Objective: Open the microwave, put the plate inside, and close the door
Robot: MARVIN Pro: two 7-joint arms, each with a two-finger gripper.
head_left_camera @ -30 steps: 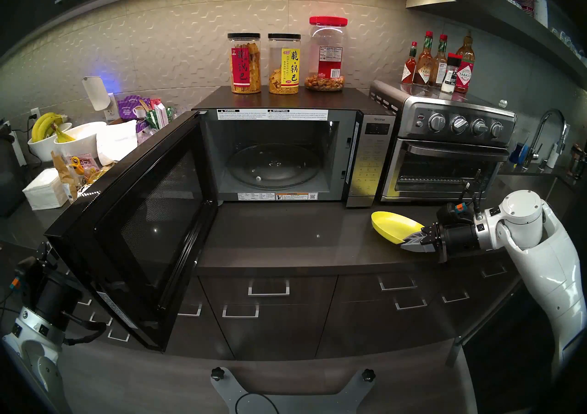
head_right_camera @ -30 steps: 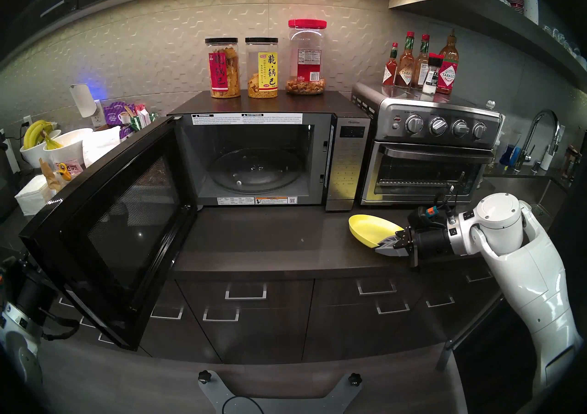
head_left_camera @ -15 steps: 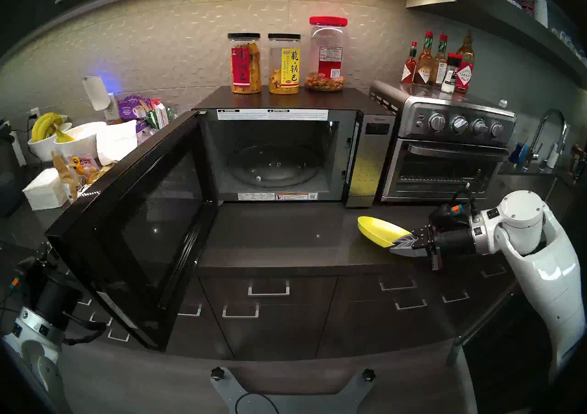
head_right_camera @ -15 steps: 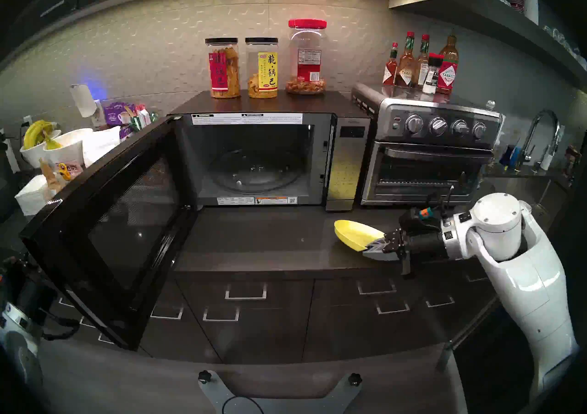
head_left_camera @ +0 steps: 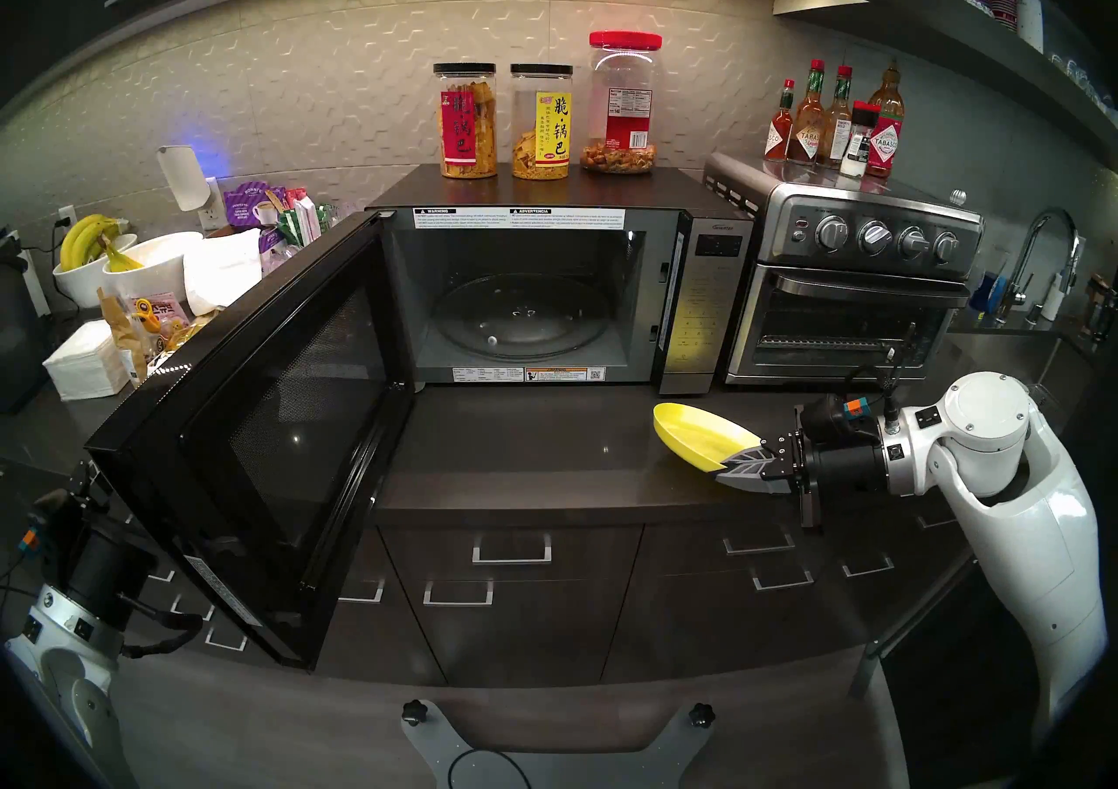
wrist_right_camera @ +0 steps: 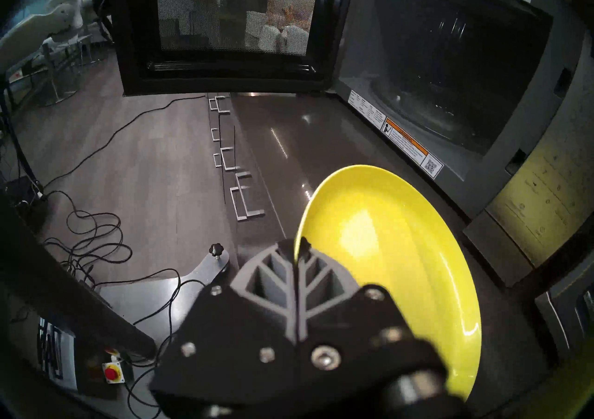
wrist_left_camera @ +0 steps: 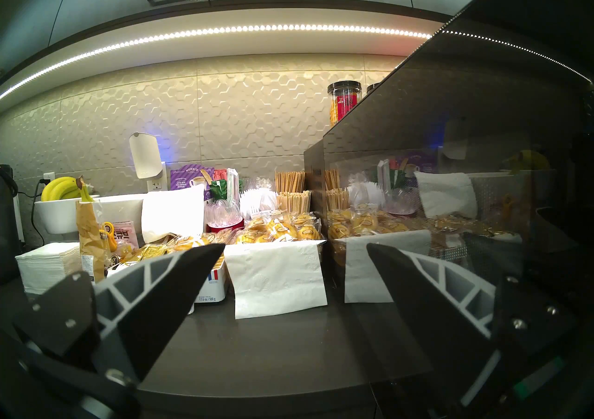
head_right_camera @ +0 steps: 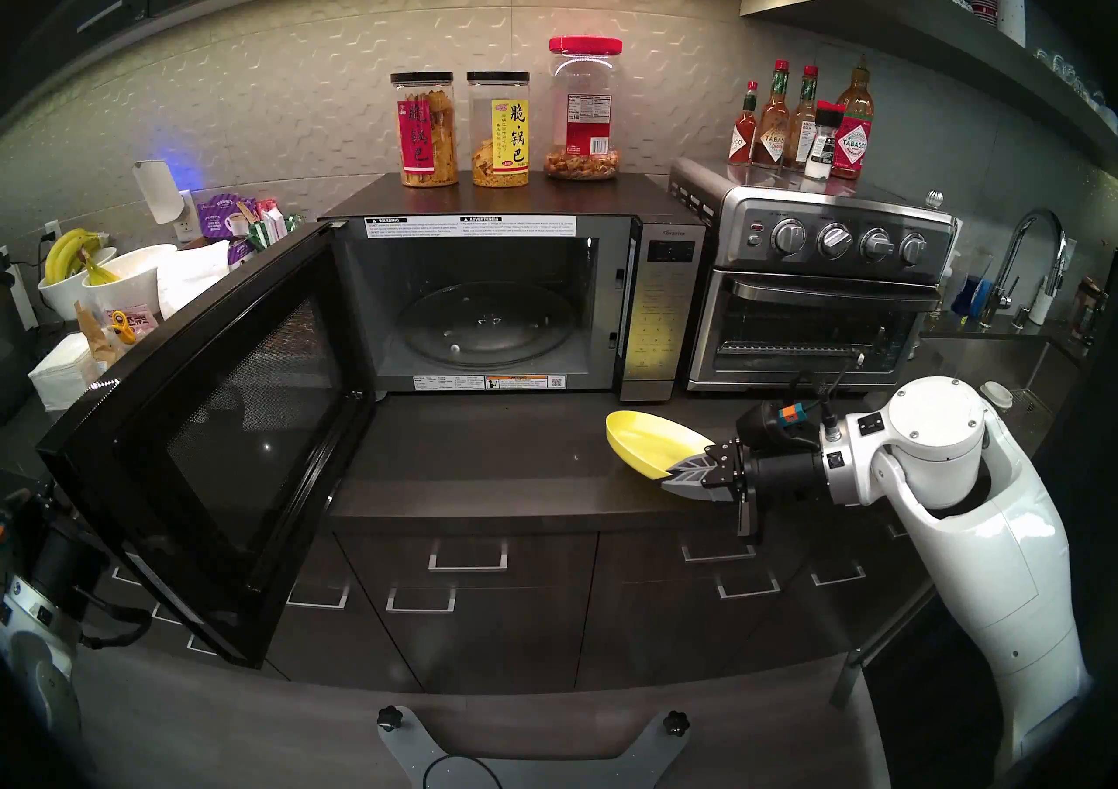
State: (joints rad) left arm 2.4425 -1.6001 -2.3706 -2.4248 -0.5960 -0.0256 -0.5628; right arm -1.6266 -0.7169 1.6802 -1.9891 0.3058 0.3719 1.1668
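Yellow and tilted, the plate [head_left_camera: 702, 437] hangs above the dark counter [head_left_camera: 532, 455] in the left head view, pinched at its near rim by the right gripper [head_left_camera: 735, 463], whose jaws are clamped on it; it sits in front of the microwave [head_left_camera: 544, 285], off to the right of the cavity, below the grey touch panel. The door [head_left_camera: 254, 437] stands swung wide to the left, and the glass turntable [head_left_camera: 520, 316] inside is bare. The right head view shows the same: plate [head_right_camera: 656, 443] held clear of the counter, door [head_right_camera: 205, 437] open. From the left wrist, the left gripper [wrist_left_camera: 295, 248] has its jaws apart and holds nothing, with the door's black glass [wrist_left_camera: 466, 151] just to its right. From the right wrist, the fingers [wrist_right_camera: 276, 280] meet tightly on the plate's edge [wrist_right_camera: 385, 248], the open cavity [wrist_right_camera: 450, 71] ahead.
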